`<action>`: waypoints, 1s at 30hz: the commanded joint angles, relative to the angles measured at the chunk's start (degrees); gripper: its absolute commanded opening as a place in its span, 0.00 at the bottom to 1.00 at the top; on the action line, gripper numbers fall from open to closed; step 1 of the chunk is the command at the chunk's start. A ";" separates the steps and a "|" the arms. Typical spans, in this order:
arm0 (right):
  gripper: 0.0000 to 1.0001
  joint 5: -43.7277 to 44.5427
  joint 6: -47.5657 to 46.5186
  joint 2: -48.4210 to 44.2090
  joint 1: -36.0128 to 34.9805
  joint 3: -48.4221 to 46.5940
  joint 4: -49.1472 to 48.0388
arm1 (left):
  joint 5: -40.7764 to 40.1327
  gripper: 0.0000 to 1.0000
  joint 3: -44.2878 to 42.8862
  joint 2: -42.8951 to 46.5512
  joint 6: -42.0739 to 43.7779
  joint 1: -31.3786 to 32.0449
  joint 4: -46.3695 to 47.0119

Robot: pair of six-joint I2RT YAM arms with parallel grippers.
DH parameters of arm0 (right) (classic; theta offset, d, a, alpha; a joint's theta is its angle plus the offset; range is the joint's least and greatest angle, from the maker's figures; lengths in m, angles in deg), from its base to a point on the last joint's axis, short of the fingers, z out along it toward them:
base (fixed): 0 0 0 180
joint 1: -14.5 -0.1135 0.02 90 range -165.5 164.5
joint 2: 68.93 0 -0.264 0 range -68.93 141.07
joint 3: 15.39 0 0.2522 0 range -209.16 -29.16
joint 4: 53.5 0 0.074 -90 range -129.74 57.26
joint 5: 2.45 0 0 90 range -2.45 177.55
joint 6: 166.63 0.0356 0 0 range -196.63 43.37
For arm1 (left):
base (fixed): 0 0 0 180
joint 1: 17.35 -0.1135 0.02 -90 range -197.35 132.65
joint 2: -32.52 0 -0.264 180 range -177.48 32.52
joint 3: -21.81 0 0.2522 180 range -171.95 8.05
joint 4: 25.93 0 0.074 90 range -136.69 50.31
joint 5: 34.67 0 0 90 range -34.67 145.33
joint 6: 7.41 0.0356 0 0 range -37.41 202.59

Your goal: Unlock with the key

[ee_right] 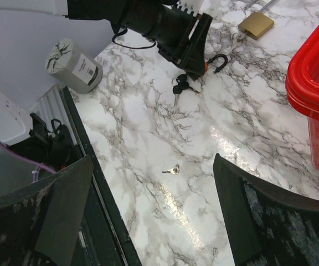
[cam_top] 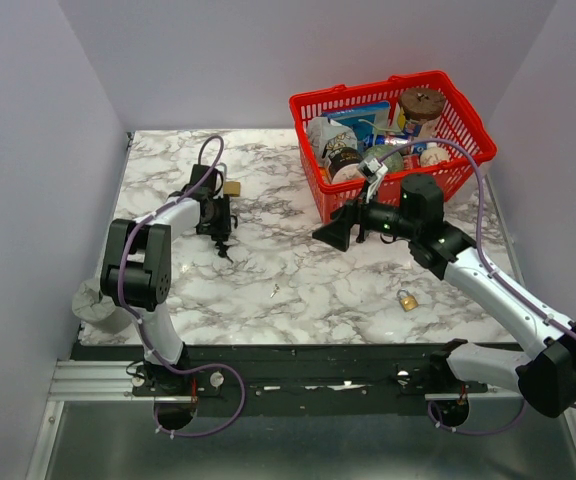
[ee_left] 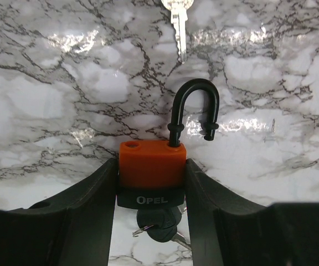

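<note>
The left arm sat folded hard at the elbow, its forearm stretched low across the marble counter [cam_top: 298, 275] toward the far left, and there was the left tool [cam_top: 214, 217] pinching the orange padlock [ee_left: 151, 163] by both sides of its body, right down near the counter surface. Look at the shackle [ee_left: 194, 108]: one leg was seated in the body, the other stood free of its hole, so the lock was open. A key bunch [ee_left: 158, 230] hung from the lock's underside between the fingers. Just beyond it lay a silver key [ee_left: 177, 22], and a brass padlock [cam_top: 231, 188] rested close by. Over on the other side, the right arm reached diagonally in from its base, wrist turned leftward, hovering above the counter beside the red basket [cam_top: 468, 115]. The right tool [cam_top: 333, 233] was spread wide and holding nothing, with a small loose key [ee_right: 172, 170] lying below it.
</note>
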 commanded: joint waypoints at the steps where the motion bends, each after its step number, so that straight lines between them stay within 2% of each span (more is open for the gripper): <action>1: 0.98 0.45 -1.12 0.34 0.27 0.78 -1.91 | -1.98 0.00 -2.09 -3.70 -0.18 -0.58 0.89; 11: 0.98 1.23 -1.64 1.31 0.27 0.95 -1.91 | -3.48 0.00 -3.24 -3.71 0.09 -0.58 -2.54; 30: 0.98 1.50 -1.82 1.14 0.80 1.31 -1.91 | -4.35 0.00 0.01 -0.46 0.88 2.93 -8.52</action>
